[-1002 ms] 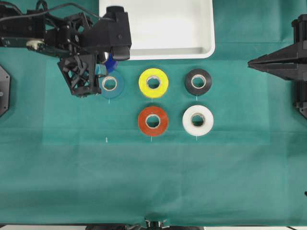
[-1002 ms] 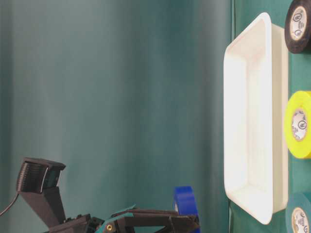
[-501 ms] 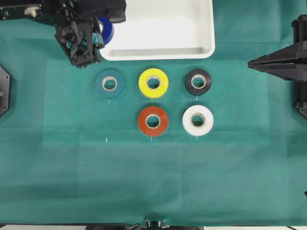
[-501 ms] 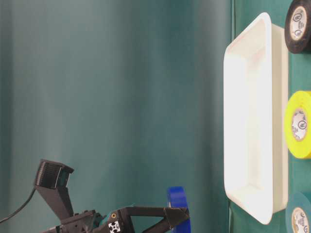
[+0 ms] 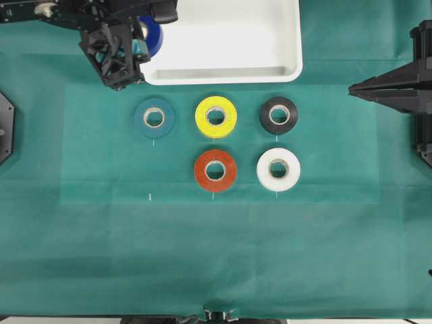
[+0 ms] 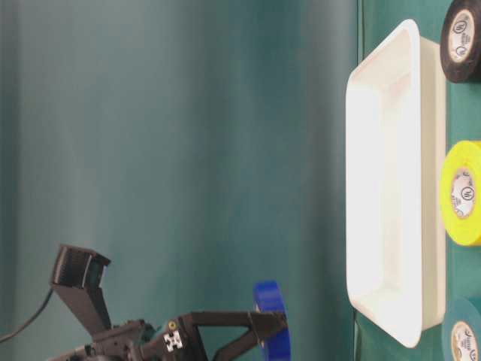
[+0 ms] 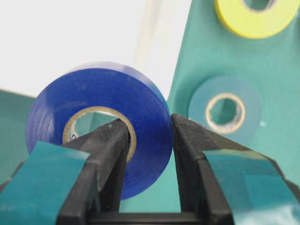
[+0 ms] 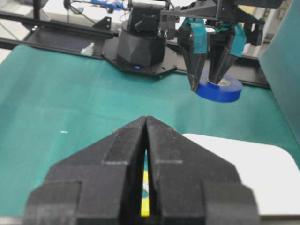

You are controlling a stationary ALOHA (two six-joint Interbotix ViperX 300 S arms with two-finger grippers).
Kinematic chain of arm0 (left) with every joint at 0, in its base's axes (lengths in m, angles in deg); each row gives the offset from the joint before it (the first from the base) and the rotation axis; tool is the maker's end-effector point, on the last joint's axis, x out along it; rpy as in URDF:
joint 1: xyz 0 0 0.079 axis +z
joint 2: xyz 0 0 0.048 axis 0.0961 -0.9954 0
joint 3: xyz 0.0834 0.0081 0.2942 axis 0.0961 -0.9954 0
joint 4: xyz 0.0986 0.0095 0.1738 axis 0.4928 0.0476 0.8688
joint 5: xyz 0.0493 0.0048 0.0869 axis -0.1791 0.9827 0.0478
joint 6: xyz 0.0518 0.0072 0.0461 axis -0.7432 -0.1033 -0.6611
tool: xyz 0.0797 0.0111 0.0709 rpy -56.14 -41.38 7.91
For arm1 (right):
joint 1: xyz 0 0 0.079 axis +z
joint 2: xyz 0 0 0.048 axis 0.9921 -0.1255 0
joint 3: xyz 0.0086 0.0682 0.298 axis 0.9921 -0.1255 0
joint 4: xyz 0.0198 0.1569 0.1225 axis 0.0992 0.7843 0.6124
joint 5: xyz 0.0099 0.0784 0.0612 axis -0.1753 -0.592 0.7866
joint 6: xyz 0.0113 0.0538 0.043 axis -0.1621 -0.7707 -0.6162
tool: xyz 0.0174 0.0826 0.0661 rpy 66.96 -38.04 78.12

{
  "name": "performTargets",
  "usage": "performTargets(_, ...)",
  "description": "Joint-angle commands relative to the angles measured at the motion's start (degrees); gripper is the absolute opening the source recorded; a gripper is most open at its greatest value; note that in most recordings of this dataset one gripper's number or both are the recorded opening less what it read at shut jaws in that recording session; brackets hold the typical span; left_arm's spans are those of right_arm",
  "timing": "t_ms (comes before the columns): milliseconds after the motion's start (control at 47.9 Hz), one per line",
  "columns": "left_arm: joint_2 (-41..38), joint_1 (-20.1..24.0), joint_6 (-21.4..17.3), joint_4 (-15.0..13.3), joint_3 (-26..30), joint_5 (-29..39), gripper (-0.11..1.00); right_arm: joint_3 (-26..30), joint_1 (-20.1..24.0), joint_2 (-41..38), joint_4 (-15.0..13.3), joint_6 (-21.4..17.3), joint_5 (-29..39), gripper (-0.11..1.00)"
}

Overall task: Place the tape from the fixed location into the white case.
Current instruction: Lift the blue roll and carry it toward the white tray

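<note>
Carried sideways, the left gripper [image 5: 138,46] pinched one glossy blue tape [image 5: 150,37] at the white case [image 5: 223,73] corner; five rolls lay below; right gripper [image 8: 146,140] closed, empty.

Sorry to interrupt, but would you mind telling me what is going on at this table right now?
The left gripper is holding a bright royal-blue roll of tape, one finger through its core, in the air at the left end of the large shallow white plastic tray. The tray holds nothing yet. The right gripper is shut and parked at the side. Five other tape rolls lie on the green cloth.
</note>
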State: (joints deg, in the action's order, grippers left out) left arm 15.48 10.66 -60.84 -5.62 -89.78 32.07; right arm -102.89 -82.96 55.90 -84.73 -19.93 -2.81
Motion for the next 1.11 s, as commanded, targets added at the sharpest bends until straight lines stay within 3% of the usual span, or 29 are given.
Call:
performTargets(0,-0.26,0.09,-0.18,0.18,2.81,-0.88,0.25,1.85,0.0,-0.44,0.0,0.09,-0.26,0.0)
performTargets(418,-9.76,0.0,-4.75,0.09,14.06,-1.76,0.25,1.93,-0.09,-0.35,0.0,0.09,0.09,0.0)
performTargets(689,-16.08,-0.26,-5.27,0.18,20.92,-1.76,0.25,1.93,-0.09,-0.35,-0.09,0.09,0.09,0.0)
performTargets(1086,-17.67,-0.26,-7.38,0.09,22.15,-1.76,0.25,2.11,-0.09,-0.35,-0.09,0.09,0.18,0.0)
